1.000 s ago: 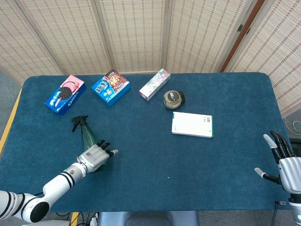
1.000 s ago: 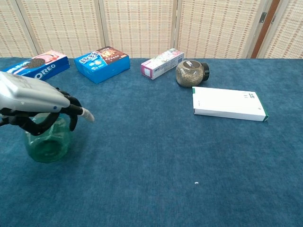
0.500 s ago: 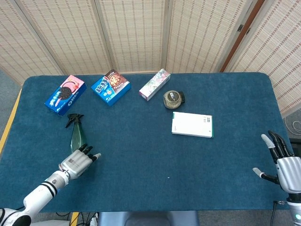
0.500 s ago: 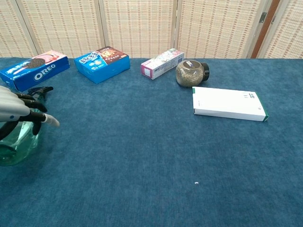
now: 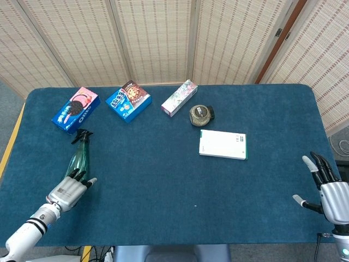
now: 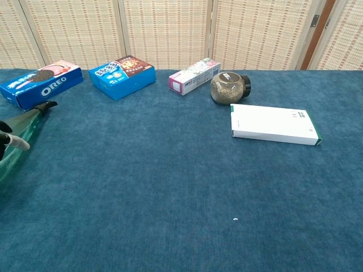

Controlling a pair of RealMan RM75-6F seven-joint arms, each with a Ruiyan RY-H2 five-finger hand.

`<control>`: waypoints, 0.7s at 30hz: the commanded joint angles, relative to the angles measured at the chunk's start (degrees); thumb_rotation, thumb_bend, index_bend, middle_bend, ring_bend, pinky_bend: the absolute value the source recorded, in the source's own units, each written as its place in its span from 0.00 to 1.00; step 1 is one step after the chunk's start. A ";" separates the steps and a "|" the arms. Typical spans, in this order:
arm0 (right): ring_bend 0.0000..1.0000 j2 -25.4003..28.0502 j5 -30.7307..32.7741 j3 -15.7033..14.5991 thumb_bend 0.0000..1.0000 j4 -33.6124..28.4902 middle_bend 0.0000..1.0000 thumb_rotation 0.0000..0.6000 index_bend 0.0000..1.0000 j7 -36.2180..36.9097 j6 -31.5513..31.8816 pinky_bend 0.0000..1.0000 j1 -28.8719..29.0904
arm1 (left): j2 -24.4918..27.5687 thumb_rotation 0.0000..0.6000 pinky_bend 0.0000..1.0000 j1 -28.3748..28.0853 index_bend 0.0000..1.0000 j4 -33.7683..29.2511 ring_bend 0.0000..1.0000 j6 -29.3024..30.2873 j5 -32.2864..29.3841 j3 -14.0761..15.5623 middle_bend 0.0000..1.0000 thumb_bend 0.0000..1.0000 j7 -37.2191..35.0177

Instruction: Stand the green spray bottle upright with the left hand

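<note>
Behind the blue table (image 5: 163, 180) woven screens are standing; the green spray bottle (image 5: 78, 156) is being dragged leftward over the last second, lying near the left edge, not yet upright; its base is being held by the left hand (image 5: 68, 190); the right hand (image 5: 327, 185) is being kept open, idle.
</note>
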 commanded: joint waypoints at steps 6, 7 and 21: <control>0.00 0.11 -0.28 0.05 0.00 -0.71 0.00 1.00 0.00 -0.82 -0.52 0.42 0.49 | 3.18 1.00 0.00 2.78 0.02 -0.80 0.00 -0.03 2.28 -0.90 0.27 1.00 -1.71; 0.00 0.12 -0.33 0.04 0.00 -0.79 0.00 1.00 0.00 -0.92 -0.60 0.42 0.55 | 3.76 1.00 0.00 3.01 0.02 -1.24 0.00 -0.03 2.84 -1.12 0.27 1.00 -2.11; 0.00 0.26 -0.43 0.05 0.00 -1.05 0.00 1.00 0.00 -1.58 -0.57 0.42 0.72 | 5.13 1.00 0.00 7.91 0.08 0.87 0.00 3.84 12.01 -10.40 0.27 0.91 -12.72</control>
